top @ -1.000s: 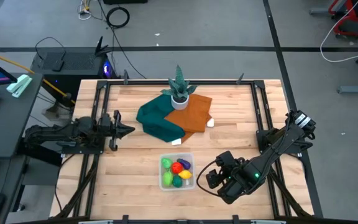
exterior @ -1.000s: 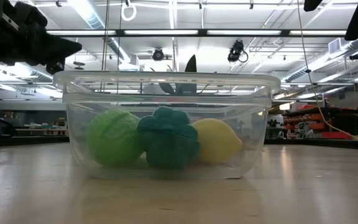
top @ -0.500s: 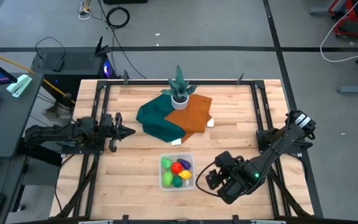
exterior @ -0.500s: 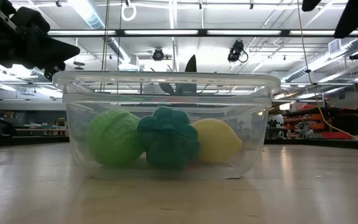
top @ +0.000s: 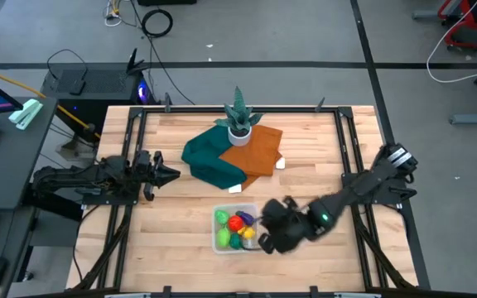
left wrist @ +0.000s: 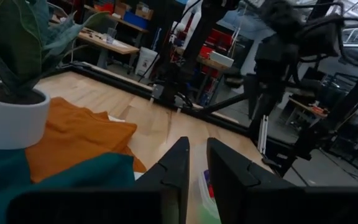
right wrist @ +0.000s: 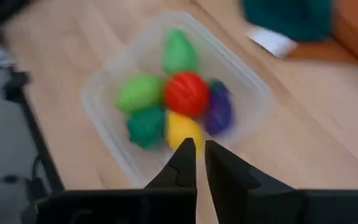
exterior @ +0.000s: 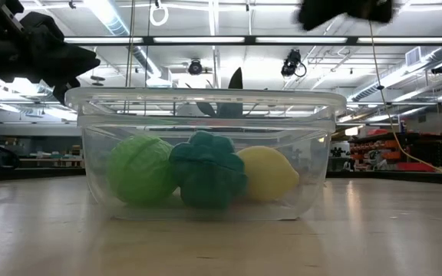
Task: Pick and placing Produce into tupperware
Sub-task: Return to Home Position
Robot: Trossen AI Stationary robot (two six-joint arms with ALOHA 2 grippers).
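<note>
The clear tupperware tub (top: 236, 229) stands near the table's front middle. It holds the produce: a red piece (right wrist: 186, 93), a yellow one (right wrist: 180, 129), a purple one (right wrist: 218, 112) and three green ones (right wrist: 138, 93). In the low view a green ball (exterior: 139, 170), a darker green piece (exterior: 207, 170) and the yellow piece (exterior: 267, 174) rest on the tub's floor. My right gripper (right wrist: 199, 146) hangs shut over the tub's right side, above the yellow piece, holding nothing. My left gripper (top: 175, 175) waits at the table's left, its fingers a narrow gap apart (left wrist: 197, 149) with nothing between them.
A spiky plant in a white pot (top: 238, 120) stands at the far middle. In front of it lie a teal cloth (top: 209, 161) and an orange cloth (top: 255, 151). Bare wood lies left and right of the tub. Black frame rails (top: 131, 149) run along the table's sides.
My right gripper has swung from the table's near right toward the left. It now hangs over the tub's right side. The tub and the produce in it have stayed in place.
</note>
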